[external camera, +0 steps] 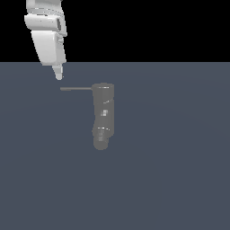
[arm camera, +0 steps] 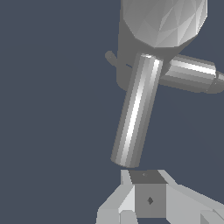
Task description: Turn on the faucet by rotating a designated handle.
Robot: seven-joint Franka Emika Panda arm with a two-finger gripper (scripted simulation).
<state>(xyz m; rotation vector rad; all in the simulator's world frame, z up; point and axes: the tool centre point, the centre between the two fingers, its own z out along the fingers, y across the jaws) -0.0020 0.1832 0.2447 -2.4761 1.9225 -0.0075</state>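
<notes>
- Faucet (external camera: 103, 114): dull grey, thick, slightly bent, standing mid-bench (external camera: 179, 170), rounded spout end nearest the camera in the exterior view.
- Handle (external camera: 75, 89): thin straight rod, jutting from faucet's top toward the exterior view's left; in the wrist view (arm camera: 135, 111) its free end sits just in front of the fingers.
- Gripper (external camera: 58, 74): white, hanging just above and apart from the handle's free tip, touching nothing; fingers seemingly close together, but cannot tell for sure.

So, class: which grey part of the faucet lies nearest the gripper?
The handle, the thin straight rod projecting sideways from the faucet top; its free end sits just below the gripper.
</notes>
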